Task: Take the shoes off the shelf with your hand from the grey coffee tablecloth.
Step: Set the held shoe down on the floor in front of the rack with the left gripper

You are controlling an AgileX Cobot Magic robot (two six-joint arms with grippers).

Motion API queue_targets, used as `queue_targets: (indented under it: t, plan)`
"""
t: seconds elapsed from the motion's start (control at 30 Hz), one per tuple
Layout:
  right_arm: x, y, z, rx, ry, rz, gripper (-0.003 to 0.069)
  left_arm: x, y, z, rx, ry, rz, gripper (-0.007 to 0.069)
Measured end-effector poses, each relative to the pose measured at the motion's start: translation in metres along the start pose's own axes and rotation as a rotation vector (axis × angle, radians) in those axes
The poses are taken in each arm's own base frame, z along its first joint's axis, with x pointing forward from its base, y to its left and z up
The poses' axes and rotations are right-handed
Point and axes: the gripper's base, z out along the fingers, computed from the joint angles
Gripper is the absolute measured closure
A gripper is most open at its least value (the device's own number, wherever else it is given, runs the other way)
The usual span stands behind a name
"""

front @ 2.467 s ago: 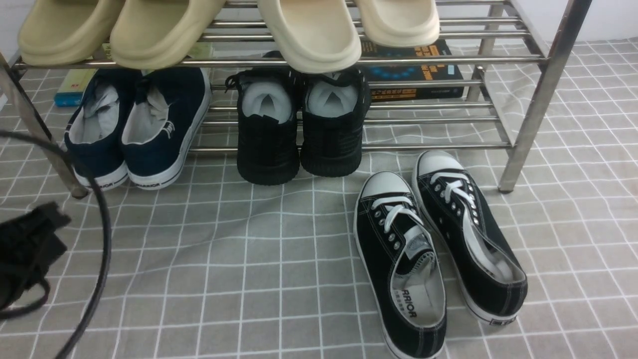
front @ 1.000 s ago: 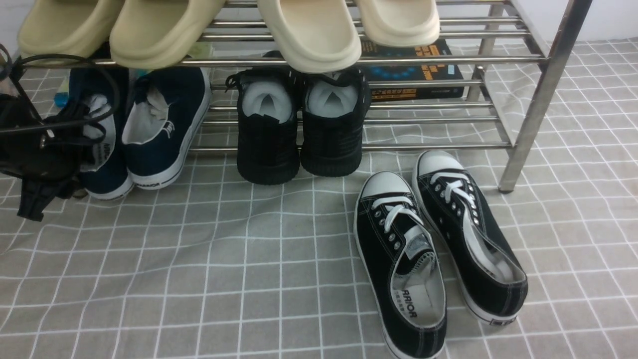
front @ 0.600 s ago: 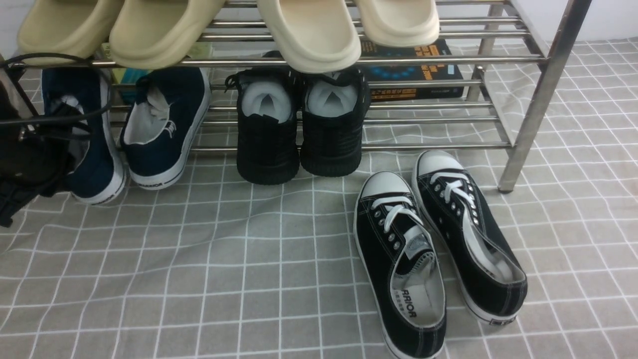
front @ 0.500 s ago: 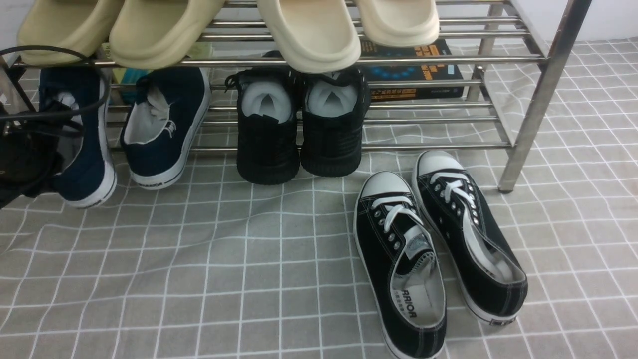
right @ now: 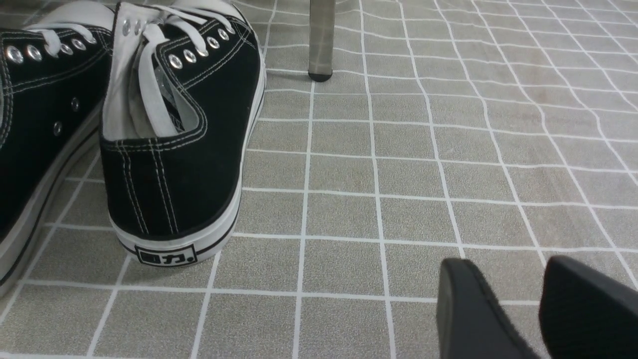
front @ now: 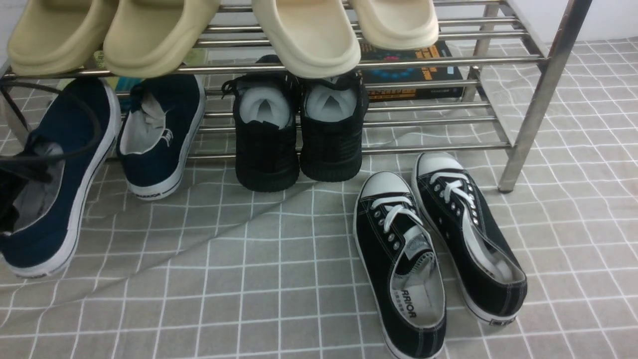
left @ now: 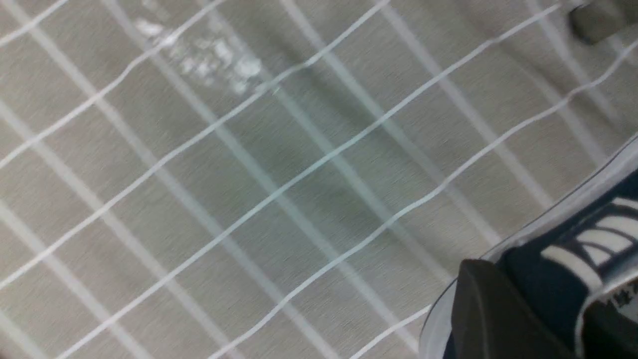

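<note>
The left hand (front: pixel 9 202) was clamped on the side of one navy blue canvas slip-on shoe (front: pixel 60 164), at the far left over the grey grid-patterned cloth (front: pixel 279 279). Its navy mate (front: pixel 159 134) sat on the lower tier of the silver metal-tube shelf (front: pixel 538 99). The right hand (right: pixel 501 271), its fingers apart, held nothing.

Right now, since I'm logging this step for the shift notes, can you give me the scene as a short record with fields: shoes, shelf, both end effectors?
held navy shoe: out in front of the shelf, over the cloth, toe toward the shelf
left end effector: shut on the held navy shoe's side
other navy shoe: on the lower tier, heel overhanging
right end effector: open, low over the cloth near the black lace-ups
black sneakers: lower tier
beige slides: top tier
</note>
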Motion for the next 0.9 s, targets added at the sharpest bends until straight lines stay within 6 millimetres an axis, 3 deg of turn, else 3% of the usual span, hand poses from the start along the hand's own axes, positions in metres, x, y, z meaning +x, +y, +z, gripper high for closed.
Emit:
queue_targets:
  t: [0.2,0.37,0.9]
  plan:
    - [0.000,0.000,0.000,0.000,0.001,0.000,0.0421,0.023,0.027,0.012,-0.144,0.058,-0.002,0.0583]
    - [0.000,0.000,0.000,0.000,0.001,0.000,0.0420,0.023,0.028,0.008,-0.124,0.049,-0.013,0.0583]
    - [0.000,0.000,0.000,0.000,0.001,0.000,0.0420,0.035,0.031,0.020,-0.090,0.083,-0.005,0.0566]
